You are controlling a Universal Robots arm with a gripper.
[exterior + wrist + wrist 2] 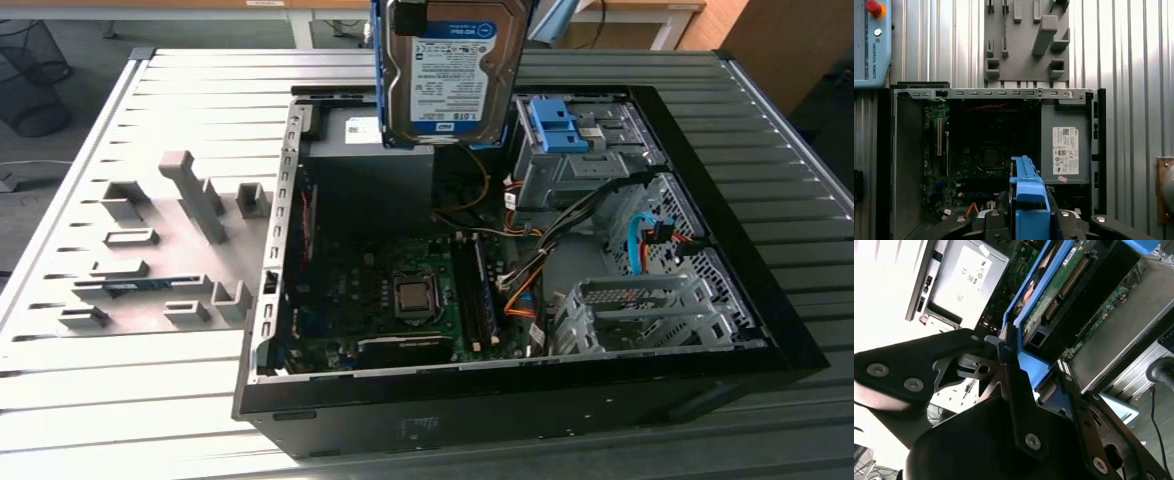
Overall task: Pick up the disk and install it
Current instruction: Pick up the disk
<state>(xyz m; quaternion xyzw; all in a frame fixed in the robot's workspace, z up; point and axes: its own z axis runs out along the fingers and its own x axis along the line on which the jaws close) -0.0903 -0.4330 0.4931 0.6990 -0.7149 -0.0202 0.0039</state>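
Waste basket point(27, 75): one, of wire mesh, on the floor at the far corner on the exterior view's left.
Table point(134, 400): one, made of grey metal slats; the fixture plate and the case lie on it.
Fixture plate point(160, 250): one, grey, flat on the table just beside the case, on the exterior view's left. It carries several grey blocks, and I cannot count them surely.
Computer case point(747, 330): one, black, lying on its side with the open side up.
Motherboard point(387, 300): one, green, on the bottom of the case, in its left half.
Disk point(447, 70): one, hanging upright above the far edge of the case, apart from the inside parts. It has one white-and-blue label and blue rails along its sides.
Gripper point(1024, 357): one. In both wrist views its dark fingers point(1069, 220) press the blue rail from two sides, so it is clamped on the disk.
Blue bracket point(558, 128): in the metal cage at the far right of the case, near the disk.
Exterior view: gives the label face of the disk.
Second wrist view: gives the green circuit-board face of the disk point(1064, 285).
First wrist view: gives the rail edge of the disk point(1026, 195), one grey box point(1066, 145) with a white sticker inside the case, and one control pendant point(871, 45) with a red button.
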